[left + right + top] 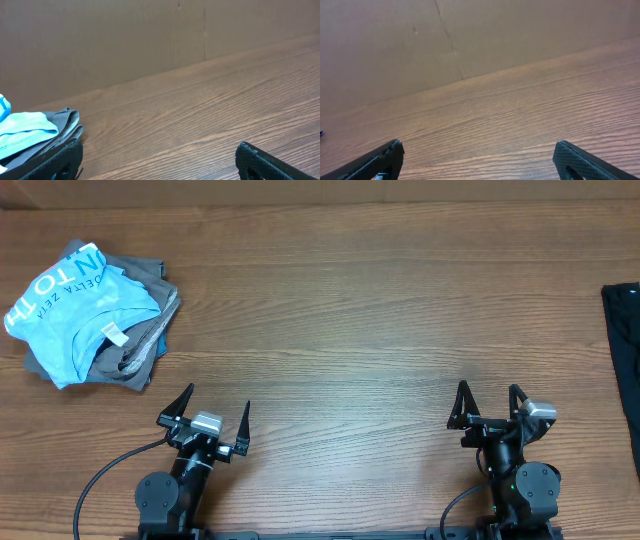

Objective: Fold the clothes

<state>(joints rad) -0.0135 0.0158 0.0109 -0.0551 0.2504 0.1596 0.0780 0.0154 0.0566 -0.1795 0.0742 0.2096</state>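
A: Far left of the brown wooden table [350, 290], what is that heap?
B: A crumpled light blue shirt with white lettering [85, 305] lies on top of soft grey garments [152, 330]. I judge it a set-aside stack, kept off to the side. It is not the item to fold.

A: Left gripper [217, 402]?
B: It sits low by the front edge, right of the heap and apart from it. The jaws are spread as wide as they go, with nothing between them. This reads as a parked, ready posture.

A: Middle of the table?
B: Only wood grain shows between the two arms. That is probably the folding ground.

A: Right gripper [488, 390]?
B: It mirrors the left one, fingers fully splayed and holding nothing.

A: And the task item?
B: The soft plain black T-shirt [624, 340] is at the far right edge of the table, cut off by the frame. It is apart from both grippers and nearer the right one. Too little shows to tell how it lies. My judgement is that folding has not begun and the shirt must first come to the centre.

A: How do the views differ?
B: Only the overhead view shows the black T-shirt. Neither wrist camera catches it. The left wrist view shows the heap side-on, with the grey layers stacked under the blue. Both wrist views show a plain brown panel [470, 40] behind the table, which appears from above only as a strip along the top edge.
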